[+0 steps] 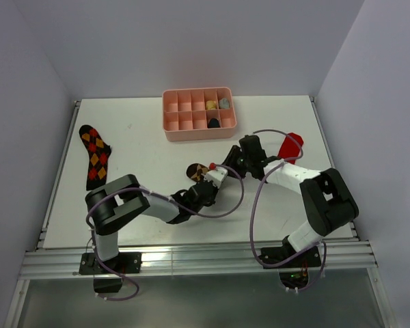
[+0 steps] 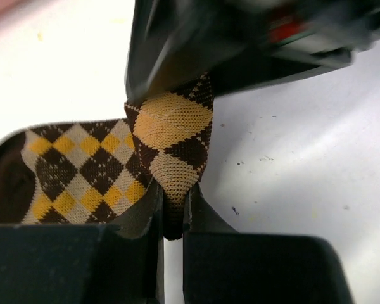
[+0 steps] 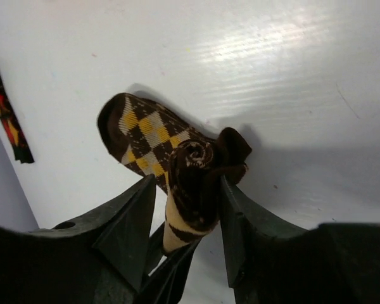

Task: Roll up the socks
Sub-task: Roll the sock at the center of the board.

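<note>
- Left arm: reaches from its base at lower left of the overhead view up and right to frame centre, forearm low over the table [image 1: 143,137].
- Left gripper [image 2: 172,218]: jaws all but closed, pinching a raised fold of the tan argyle sock [image 3: 142,130] between the fingers [image 2: 139,221].
- Right arm: elbow bent at right of the overhead view, forearm running left to meet the left gripper at centre.
- Right gripper [image 3: 189,190]: jaws partly open and straddling the rolled end of the same sock. One finger touches the roll; a slim gap shows at the other.
- Tan argyle sock: at table centre, part rolled, its toe end flat.
- Red-orange argyle sock [image 1: 94,156]: flat at left.
- Red sock [image 1: 290,145]: at right, behind the right arm.
- Pink tray [image 1: 166,116]: upper centre.
</note>
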Action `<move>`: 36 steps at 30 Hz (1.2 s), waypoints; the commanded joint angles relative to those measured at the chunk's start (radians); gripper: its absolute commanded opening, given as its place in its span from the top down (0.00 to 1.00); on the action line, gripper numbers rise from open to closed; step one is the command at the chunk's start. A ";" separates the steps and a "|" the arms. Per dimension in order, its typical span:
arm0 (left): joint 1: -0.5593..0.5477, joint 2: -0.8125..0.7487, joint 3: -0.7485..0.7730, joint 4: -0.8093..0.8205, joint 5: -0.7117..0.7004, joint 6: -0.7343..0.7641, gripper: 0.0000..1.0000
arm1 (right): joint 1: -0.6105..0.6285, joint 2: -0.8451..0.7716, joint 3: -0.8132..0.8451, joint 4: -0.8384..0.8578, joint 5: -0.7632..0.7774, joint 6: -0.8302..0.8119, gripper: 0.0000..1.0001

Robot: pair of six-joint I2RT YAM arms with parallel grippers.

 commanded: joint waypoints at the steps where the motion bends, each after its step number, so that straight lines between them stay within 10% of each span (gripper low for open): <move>1: 0.061 -0.060 -0.059 -0.075 0.156 -0.276 1.00 | 0.003 -0.064 -0.002 0.099 0.010 0.004 0.48; 15: 0.305 -0.028 -0.208 0.086 0.463 -0.689 0.99 | 0.003 -0.019 -0.070 0.230 -0.108 0.018 0.30; 36: 0.412 0.099 -0.217 0.204 0.658 -0.843 0.99 | 0.009 0.153 -0.118 0.456 -0.223 0.097 0.20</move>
